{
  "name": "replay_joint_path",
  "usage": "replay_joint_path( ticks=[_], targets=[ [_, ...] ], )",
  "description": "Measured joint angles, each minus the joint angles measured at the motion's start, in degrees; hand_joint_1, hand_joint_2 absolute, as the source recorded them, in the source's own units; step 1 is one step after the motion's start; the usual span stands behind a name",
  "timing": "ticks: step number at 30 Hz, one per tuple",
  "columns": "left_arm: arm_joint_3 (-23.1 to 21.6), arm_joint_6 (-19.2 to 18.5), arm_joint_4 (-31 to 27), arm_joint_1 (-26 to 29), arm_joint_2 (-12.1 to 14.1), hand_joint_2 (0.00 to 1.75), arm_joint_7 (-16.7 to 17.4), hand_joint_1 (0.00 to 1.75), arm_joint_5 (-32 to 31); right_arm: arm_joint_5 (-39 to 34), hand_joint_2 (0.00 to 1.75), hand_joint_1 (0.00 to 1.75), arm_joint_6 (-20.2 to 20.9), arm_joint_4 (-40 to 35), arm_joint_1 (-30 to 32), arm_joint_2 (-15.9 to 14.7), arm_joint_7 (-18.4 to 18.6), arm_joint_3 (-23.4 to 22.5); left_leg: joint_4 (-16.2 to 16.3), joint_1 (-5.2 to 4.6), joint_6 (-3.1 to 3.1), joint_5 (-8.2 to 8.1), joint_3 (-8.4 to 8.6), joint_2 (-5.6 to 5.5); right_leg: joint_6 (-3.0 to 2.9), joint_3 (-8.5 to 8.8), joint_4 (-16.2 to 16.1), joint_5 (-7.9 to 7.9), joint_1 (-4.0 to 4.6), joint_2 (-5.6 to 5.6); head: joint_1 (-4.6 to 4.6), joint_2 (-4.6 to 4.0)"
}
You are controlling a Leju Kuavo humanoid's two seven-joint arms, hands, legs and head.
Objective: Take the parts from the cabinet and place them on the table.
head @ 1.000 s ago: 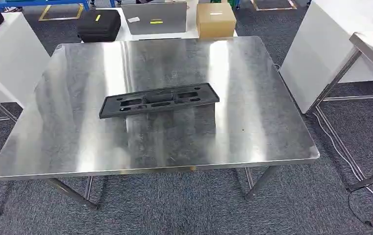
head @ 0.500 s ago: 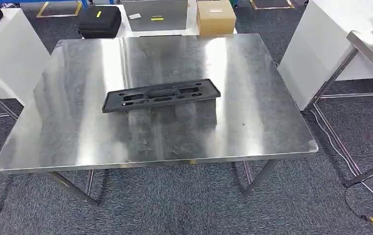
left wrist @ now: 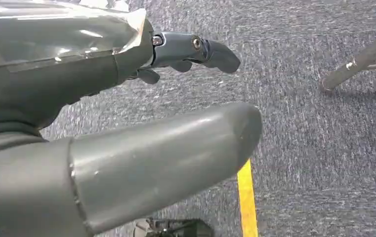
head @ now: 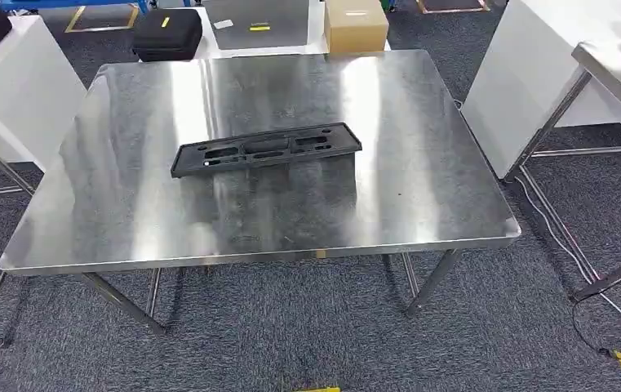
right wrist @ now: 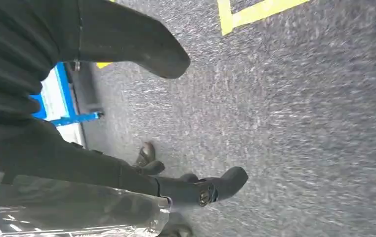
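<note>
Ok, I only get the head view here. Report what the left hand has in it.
Observer: Nothing. In the left wrist view the left hand hangs over grey carpet, thumb and fingers apart.
Operator: Now give me the right hand.
Observer: The right hand is empty as well, its fingers apart above the carpet.
Operator: Tell me what is on the floor under the left one.
Observer: A yellow tape line runs across the carpet beneath its thumb.
</note>
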Motion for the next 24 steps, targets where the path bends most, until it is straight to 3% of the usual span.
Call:
replay_joint_path(
  ticks=[2,3,5,6,7,9,10,11,13,14,15,16,17,18,19,20,21,22,24],
  targets=[
    [0.0,0.0,0.0,0.1,0.0,0.00,0.0,0.00,0.0,0.0,1.75,0.00,0.0,0.0,-0.1,0.0,0.1,0.0,2.9,0.25,-0.63,-3.47,-1.13,-0.22,-0.79,-0.11,0.0,0.65,0.10,-0.15,-0.09,0.00],
    [0.0,0.0,0.0,0.0,-0.1,0.00,0.0,0.00,0.0,0.0,1.75,0.00,0.0,0.0,-0.1,-0.1,0.1,0.0,10.5,0.51,-1.19,-8.54,-4.02,-0.27,-1.16,-0.80,0.1,1.18,0.25,-0.20,-0.13,0.00],
    [0.0,0.0,0.0,0.1,0.0,0.00,0.0,0.00,0.0,0.0,1.75,0.00,0.0,0.0,0.0,0.0,0.1,0.0,16.9,0.71,-1.58,-11.27,-6.18,-0.27,-1.01,-1.56,0.2,1.56,0.38,-0.22,-0.13,0.00],
    [0.0,0.0,0.0,0.1,-0.1,0.00,0.0,0.00,0.0,0.0,1.75,0.00,0.0,0.0,0.1,0.0,0.1,0.0,17.5,0.84,-1.70,-11.10,-5.95,-0.27,-1.07,-1.86,0.3,1.73,0.38,-0.22,-0.15,0.00],
    [0.0,0.0,0.0,0.1,-0.1,0.00,0.0,0.00,0.0,0.0,1.75,0.00,0.0,0.0,0.2,0.0,0.1,0.0,15.7,1.03,-1.78,-9.88,-4.55,-0.26,-0.88,-2.11,0.4,1.86,0.38,-0.22,-0.15,0.00],
    [0.0,0.0,0.0,0.1,0.0,0.00,0.0,0.00,0.0,0.0,1.75,0.00,0.0,0.0,0.1,0.0,0.1,0.0,6.0,1.19,-1.46,-5.57,1.75,-0.26,-0.56,-2.36,0.6,2.07,0.36,-0.16,-0.15,0.00],
    [0.0,0.0,0.0,0.0,0.0,0.00,-0.1,0.00,0.0,0.0,1.75,0.00,0.0,0.0,0.1,0.0,0.1,0.0,1.3,1.16,-0.98,-4.30,4.71,-0.37,-0.34,-2.34,0.6,2.21,0.36,-0.14,-0.15,0.00],
    [0.0,0.0,0.0,-0.2,0.1,0.00,-0.1,0.00,0.0,0.0,1.75,0.00,0.0,0.0,0.1,0.1,0.1,0.0,-0.7,0.89,-0.77,-4.90,5.60,-0.44,-0.04,-2.56,0.8,2.35,0.93,-0.15,-0.15,0.00],
    [0.0,0.0,0.0,-0.1,0.1,0.00,-0.3,0.00,0.0,0.0,1.75,0.00,0.0,0.0,-0.1,0.1,0.1,0.0,-0.3,0.49,-0.28,-4.53,4.78,-0.48,0.70,-3.01,0.7,2.84,0.73,-0.20,-0.11,0.00],
    [0.0,0.0,0.0,0.0,0.1,0.00,-0.3,0.00,0.0,0.0,1.75,0.00,0.0,0.0,-0.1,0.1,0.2,0.0,-0.4,0.26,0.15,-4.28,4.69,-0.48,1.26,-2.99,0.4,3.21,0.56,-0.21,-0.09,0.00],
    [0.0,0.1,0.0,0.0,0.1,0.00,-0.3,0.00,0.0,0.0,1.75,0.00,0.1,0.0,0.0,0.2,0.2,0.0,-1.1,0.27,0.81,-3.54,4.61,-0.43,1.78,-3.25,0.2,3.53,0.92,-0.19,-0.09,0.00],
    [0.0,0.1,0.0,-0.1,0.0,0.00,-0.3,0.00,0.0,0.0,1.75,0.00,0.0,0.0,-0.1,0.1,0.3,0.0,-1.7,0.71,1.28,-2.72,4.58,0.01,1.66,-3.79,1.4,2.52,0.82,-0.20,-0.04,0.00],
    [0.0,0.1,0.0,-0.2,-0.1,0.00,-0.3,0.00,0.0,0.0,1.75,0.00,0.1,0.0,-0.1,0.0,0.3,0.0,-2.0,0.58,1.72,-2.32,4.09,-0.01,1.11,-5.02,3.8,0.19,0.89,-0.11,0.04,0.00],
    [0.0,0.1,0.0,-0.2,0.0,0.00,-0.3,0.00,0.0,-0.1,1.75,0.00,0.0,0.0,-0.1,0.1,0.3,0.0,-1.9,0.51,2.26,-1.87,3.55,0.06,0.54,-6.86,8.2,-2.64,0.72,-0.08,0.28,0.00],
    [0.0,0.1,0.0,-0.1,0.0,0.00,-0.3,0.00,0.0,-0.1,1.75,0.00,0.1,0.0,-0.1,0.1,0.3,0.0,-1.9,0.40,2.30,-1.43,2.91,0.16,0.32,-8.78,13.2,-5.10,0.66,-0.08,0.37,0.00],
    [0.0,0.1,0.0,-0.1,0.0,0.00,-0.3,0.00,0.0,-0.1,1.75,0.00,0.0,0.0,-0.1,0.1,0.3,0.0,-1.9,0.31,2.29,-1.01,2.20,0.20,0.44,-10.19,17.5,-6.79,0.56,-0.07,0.33,0.00],
    [0.0,0.1,0.0,-0.1,0.0,0.00,-0.3,0.00,0.0,-0.2,1.75,0.00,0.0,0.0,0.0,0.1,0.4,0.0,-1.8,0.31,2.23,-0.62,1.68,0.20,0.91,-10.40,19.2,-7.16,0.57,-0.07,0.37,0.00],
    [0.0,0.0,0.0,-0.1,0.0,0.00,-0.3,0.00,0.0,-0.2,1.75,0.00,0.1,0.0,0.1,0.0,0.4,0.0,-1.8,0.31,2.09,-0.22,1.17,0.20,1.43,-9.12,18.1,-6.60,0.53,-0.07,0.35,0.00],
    [0.0,0.0,0.0,-0.1,-0.1,0.00,-0.3,0.00,0.0,-0.2,1.75,0.00,0.1,0.0,0.0,0.0,0.5,0.0,-1.5,0.42,1.63,0.40,0.25,0.18,2.71,-3.07,9.1,-3.59,0.32,-0.10,0.39,0.00]
  ],
)
